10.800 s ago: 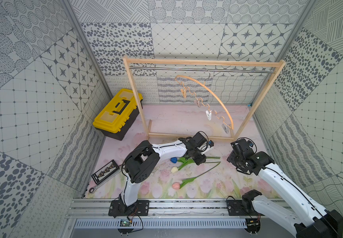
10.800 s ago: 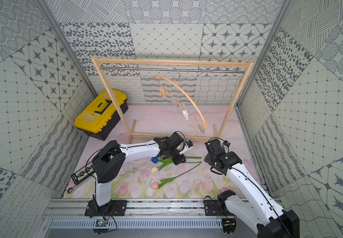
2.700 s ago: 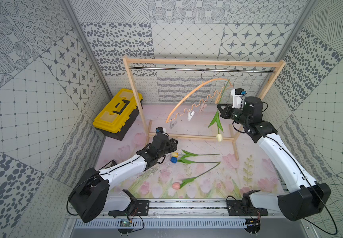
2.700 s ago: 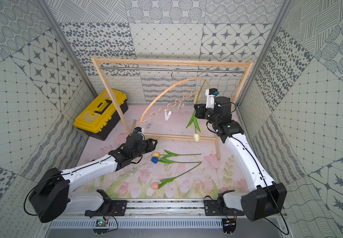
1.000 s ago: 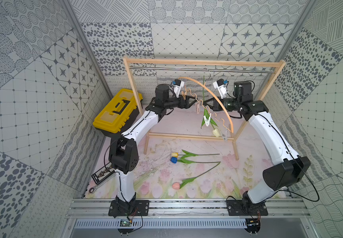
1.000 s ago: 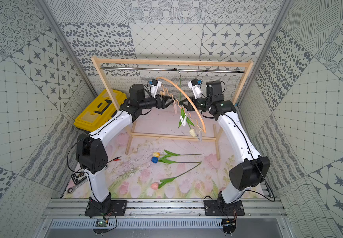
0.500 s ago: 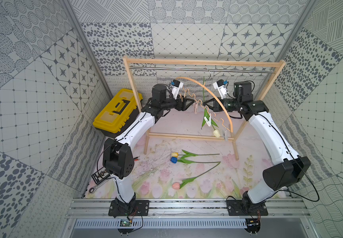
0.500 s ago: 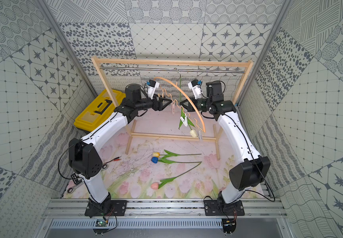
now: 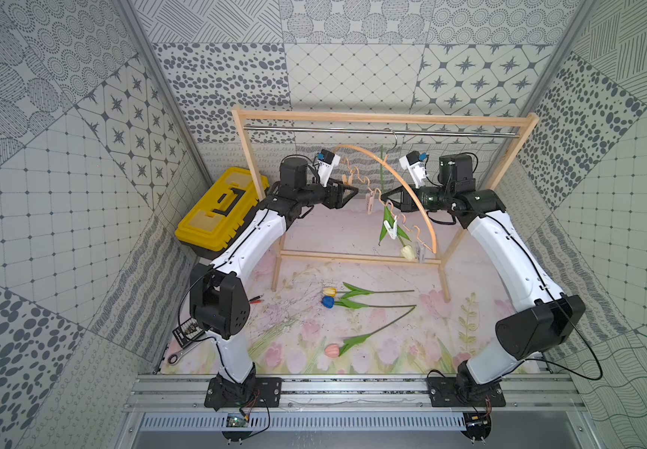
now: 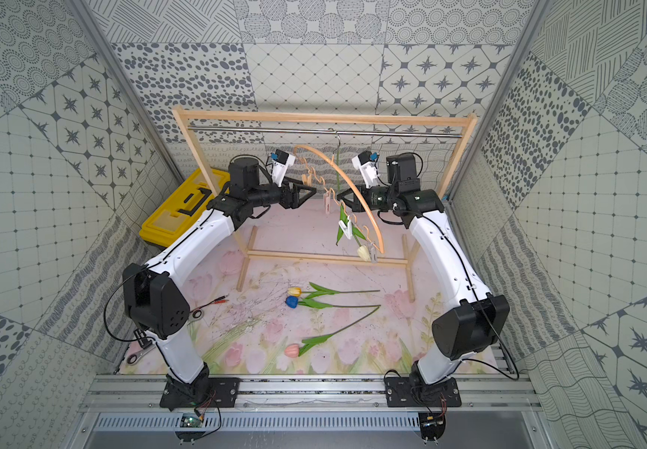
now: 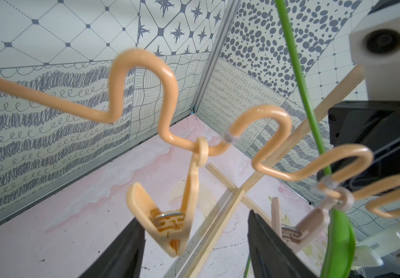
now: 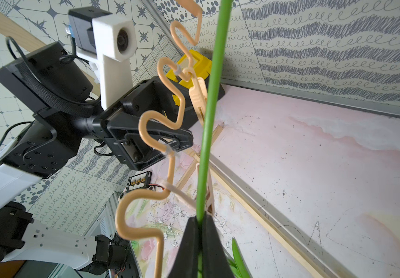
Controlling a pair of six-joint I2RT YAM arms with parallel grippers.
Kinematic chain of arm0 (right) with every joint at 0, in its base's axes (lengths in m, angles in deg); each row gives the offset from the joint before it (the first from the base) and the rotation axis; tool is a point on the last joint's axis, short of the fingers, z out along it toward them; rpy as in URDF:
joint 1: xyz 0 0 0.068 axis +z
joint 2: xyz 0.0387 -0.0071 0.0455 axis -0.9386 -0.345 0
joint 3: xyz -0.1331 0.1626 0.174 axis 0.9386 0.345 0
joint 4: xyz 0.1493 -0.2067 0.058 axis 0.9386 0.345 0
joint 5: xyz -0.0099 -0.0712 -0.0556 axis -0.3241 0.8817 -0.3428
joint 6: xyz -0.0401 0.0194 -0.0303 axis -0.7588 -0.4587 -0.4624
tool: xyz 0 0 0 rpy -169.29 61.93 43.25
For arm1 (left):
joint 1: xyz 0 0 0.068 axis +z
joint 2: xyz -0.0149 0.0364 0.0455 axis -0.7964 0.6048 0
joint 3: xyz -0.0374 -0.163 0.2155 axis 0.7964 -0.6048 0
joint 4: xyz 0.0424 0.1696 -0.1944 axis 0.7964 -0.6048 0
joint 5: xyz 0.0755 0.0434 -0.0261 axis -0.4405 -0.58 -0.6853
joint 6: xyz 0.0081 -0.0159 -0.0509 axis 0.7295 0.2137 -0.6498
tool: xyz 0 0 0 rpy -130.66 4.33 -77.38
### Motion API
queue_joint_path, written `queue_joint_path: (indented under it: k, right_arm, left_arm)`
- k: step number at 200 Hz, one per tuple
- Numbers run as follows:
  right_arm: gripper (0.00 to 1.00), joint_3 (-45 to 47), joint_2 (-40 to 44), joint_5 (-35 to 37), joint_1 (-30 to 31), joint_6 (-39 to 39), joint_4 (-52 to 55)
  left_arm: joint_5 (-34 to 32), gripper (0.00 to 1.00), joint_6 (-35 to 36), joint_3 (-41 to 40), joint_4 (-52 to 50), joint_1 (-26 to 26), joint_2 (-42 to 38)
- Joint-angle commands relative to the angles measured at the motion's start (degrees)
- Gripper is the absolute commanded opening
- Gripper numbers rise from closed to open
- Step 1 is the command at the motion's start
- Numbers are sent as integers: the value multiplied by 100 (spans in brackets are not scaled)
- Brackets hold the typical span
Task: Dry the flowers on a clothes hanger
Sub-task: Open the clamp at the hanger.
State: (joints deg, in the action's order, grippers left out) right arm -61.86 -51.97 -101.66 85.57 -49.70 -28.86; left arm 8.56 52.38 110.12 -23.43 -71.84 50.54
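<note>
Hooked over the metal rod [image 9: 353,131] of the wooden frame [image 9: 353,116] and tilting steeply down toward the right arm's side: the clothes hanger [image 9: 361,147]. Clenched tight on the green stem of the cream-white tulip [image 9: 406,252]: the right gripper [image 12: 200,223], jaws pressed flat against it in the right wrist view. Head down, hanging low beside the hanger's lower end (a white clothespin [image 9: 391,230] right against its leaf; clipped or not, cannot tell). Over on the other side, the left gripper [image 11: 194,216] up close to the wavy bar, jaws parted with a clear gap, a tan clothespin [image 11: 167,223] showing between them in the left wrist view; touching or not, cannot tell. Down on the flower-printed worktop [image 9: 469,330], lying flat: yellow-orange tulip [image 9: 329,290] and blue tulip [image 9: 327,301] side by side, heads nearly touching, and the pink tulip [image 9: 331,350] nearer the arm bases, stem tip close to the blue one's. Off by the left wall, behind the frame's post, a yellow toolbox [image 9: 220,210].
</note>
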Motion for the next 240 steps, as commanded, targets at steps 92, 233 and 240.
queue_joint_path:
  k: [92,233,240]
  right_arm:
    - [0,-404,-86,-95,125,-212,109]
    - [0,-1964,-1191,-191,402,-692,1128]
    - [0,-1966,-1196,-190,416,-710,1139]
  left_arm:
    - [273,90,-217,420,580,-28,497]
    - [760,87,-154,1775,376,-20,1399]
    - [760,86,-146,1811,374,-24,1432]
